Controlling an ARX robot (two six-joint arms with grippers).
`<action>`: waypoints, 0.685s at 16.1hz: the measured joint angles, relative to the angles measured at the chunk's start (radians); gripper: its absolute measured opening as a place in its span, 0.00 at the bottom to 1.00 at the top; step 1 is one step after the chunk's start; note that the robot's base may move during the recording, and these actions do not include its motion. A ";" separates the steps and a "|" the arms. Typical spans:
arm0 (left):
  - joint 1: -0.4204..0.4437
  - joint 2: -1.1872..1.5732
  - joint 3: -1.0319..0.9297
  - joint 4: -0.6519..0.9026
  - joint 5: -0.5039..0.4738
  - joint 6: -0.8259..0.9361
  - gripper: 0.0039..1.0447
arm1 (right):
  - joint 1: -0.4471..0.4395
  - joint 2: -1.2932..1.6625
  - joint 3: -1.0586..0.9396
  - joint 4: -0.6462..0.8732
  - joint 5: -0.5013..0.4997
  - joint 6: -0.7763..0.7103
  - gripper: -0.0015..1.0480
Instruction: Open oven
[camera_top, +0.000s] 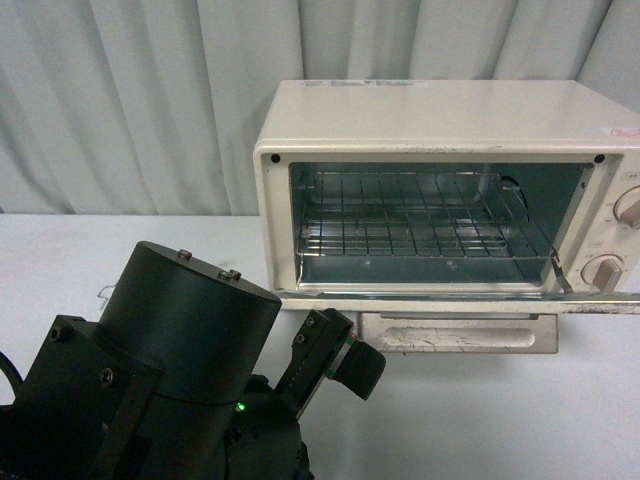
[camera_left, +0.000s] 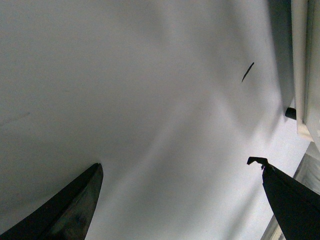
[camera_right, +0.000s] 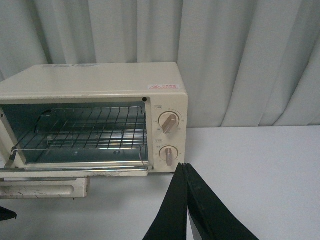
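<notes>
The oven (camera_top: 440, 120) stood on the white tabletop (camera_top: 500, 420) against a pale pleated curtain (camera_top: 120, 100), toward the right of the front view. Its door (camera_top: 450, 300) was found fully lowered and lying roughly level, with the beige bar handle (camera_top: 460, 335) at the outer edge, facing the robot. The cavity was exposed and the wire rack (camera_top: 420, 235) sat inside it. Two round knobs (camera_top: 630, 208) were set one above the other on the panel at the oven's right. The left arm (camera_top: 170, 370) filled the lower left of the front view, and the left claw (camera_left: 176, 165) was just beside the left end of the handle. Contact with the handle could not be determined. Its fingers (camera_left: 80, 200) were spread wide apart over bare tabletop with nothing between them. The right claw (camera_right: 184, 167) had its fingers pressed together on nothing. It was positioned in front of the knob side of the oven, clear of it.
</notes>
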 joint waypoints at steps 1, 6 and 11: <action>0.000 0.000 0.000 0.000 0.000 0.000 0.94 | 0.000 0.000 0.000 0.000 0.000 0.000 0.02; 0.000 0.000 0.000 0.000 0.000 0.000 0.94 | 0.000 0.000 0.000 0.000 0.000 0.000 0.49; 0.000 0.000 0.000 0.000 0.000 0.000 0.94 | 0.000 0.000 0.000 0.000 0.000 0.000 0.94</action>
